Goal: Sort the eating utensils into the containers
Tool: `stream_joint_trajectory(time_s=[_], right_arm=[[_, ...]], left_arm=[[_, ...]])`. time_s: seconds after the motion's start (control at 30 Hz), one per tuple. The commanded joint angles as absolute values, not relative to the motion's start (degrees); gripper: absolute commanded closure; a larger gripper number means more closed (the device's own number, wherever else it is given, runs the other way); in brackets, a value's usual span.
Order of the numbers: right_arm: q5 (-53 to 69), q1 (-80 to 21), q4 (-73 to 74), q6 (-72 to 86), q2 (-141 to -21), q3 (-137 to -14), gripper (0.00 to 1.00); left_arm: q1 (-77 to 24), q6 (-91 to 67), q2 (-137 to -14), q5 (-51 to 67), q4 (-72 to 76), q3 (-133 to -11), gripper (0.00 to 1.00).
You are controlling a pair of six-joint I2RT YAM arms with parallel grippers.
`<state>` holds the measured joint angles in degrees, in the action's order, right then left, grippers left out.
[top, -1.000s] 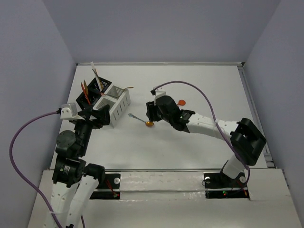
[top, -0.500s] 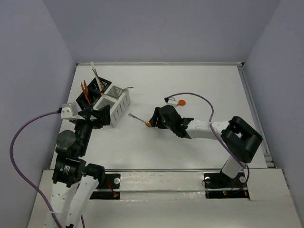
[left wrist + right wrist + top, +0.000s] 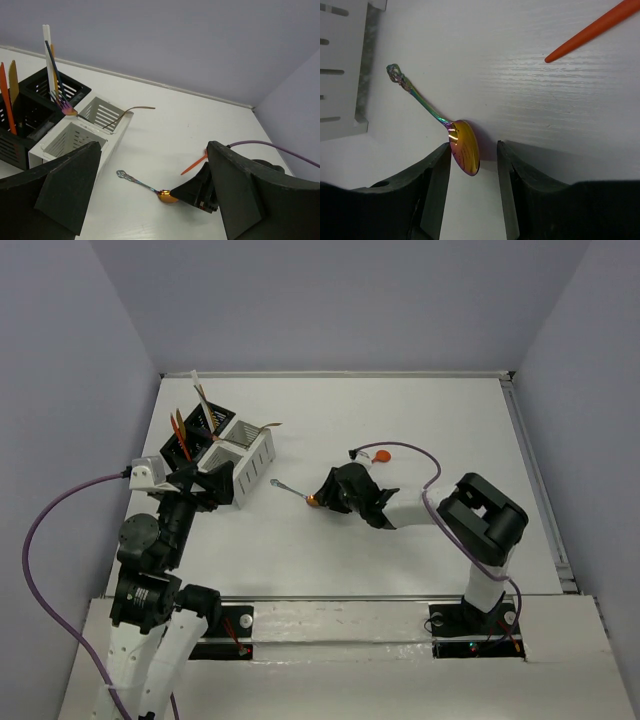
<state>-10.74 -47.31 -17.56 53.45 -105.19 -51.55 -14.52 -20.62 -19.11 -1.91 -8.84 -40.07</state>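
Note:
A spoon with a gold bowl and an iridescent handle lies flat on the table, right of the white container. My right gripper is down at the table, open. In the right wrist view the spoon's bowl sits between its jaws, close to the left finger, with a gap to the right finger. The black container holds several upright utensils. A copper utensil rests on the white container's rim. My left gripper hangs wide open beside the containers, holding nothing.
An orange-red utensil lies on the table just behind my right gripper; its handle tip shows in the right wrist view. The white container's slotted wall stands a short way beyond the spoon's handle end. A purple cable loops over the right arm.
My right arm folded in and its gripper dropped to the table around the spoon's bowl. The spoon has not moved. The left arm stayed still.

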Motion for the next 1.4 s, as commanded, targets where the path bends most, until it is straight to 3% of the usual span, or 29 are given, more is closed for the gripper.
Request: stream_joint_trajectory(time_s=[0.0,0.23,0.5,0.7,0.87,1.13,1.37], right_arm=[[-8.2,-47.2,-23.0,55.5,-106.4,-50.9,0.52],[-6.3,-47.2,-24.2,56.6,-107.2,-50.4,0.55],[-10.5,-47.2,-22.2,53.6,-106.5,-51.0,0.93],[-13.1,-47.2,-14.5,35.4,-99.3,-52.3,0.93],[-12.3,-46.7,5.7,16.8,-90.6,-57.5,0.93],[3.0,-46.7,20.7,2.1,-83.1,-64.2,0.93],[14.1,-46.7,26.5,-5.4,-80.5,-70.7,0.93]], left_arm=[[-14.2,-19.5,-19.9,-1.0,-5.4,-39.6,0.01],[-14.2,-19.6,-20.1,-0.6,-5.3,-39.5,0.01],[-14.2,-19.5,-21.4,1.7,-4.8,-39.3,0.01],[-14.2,-19.0,-23.9,10.1,-2.6,-38.7,0.01],[-14.2,-18.9,-27.7,19.2,-0.8,-38.1,0.08],[-14.2,-19.2,-37.9,38.5,2.3,-37.6,0.13],[-16.4,-18.5,-43.3,43.1,2.9,-37.7,0.10]])
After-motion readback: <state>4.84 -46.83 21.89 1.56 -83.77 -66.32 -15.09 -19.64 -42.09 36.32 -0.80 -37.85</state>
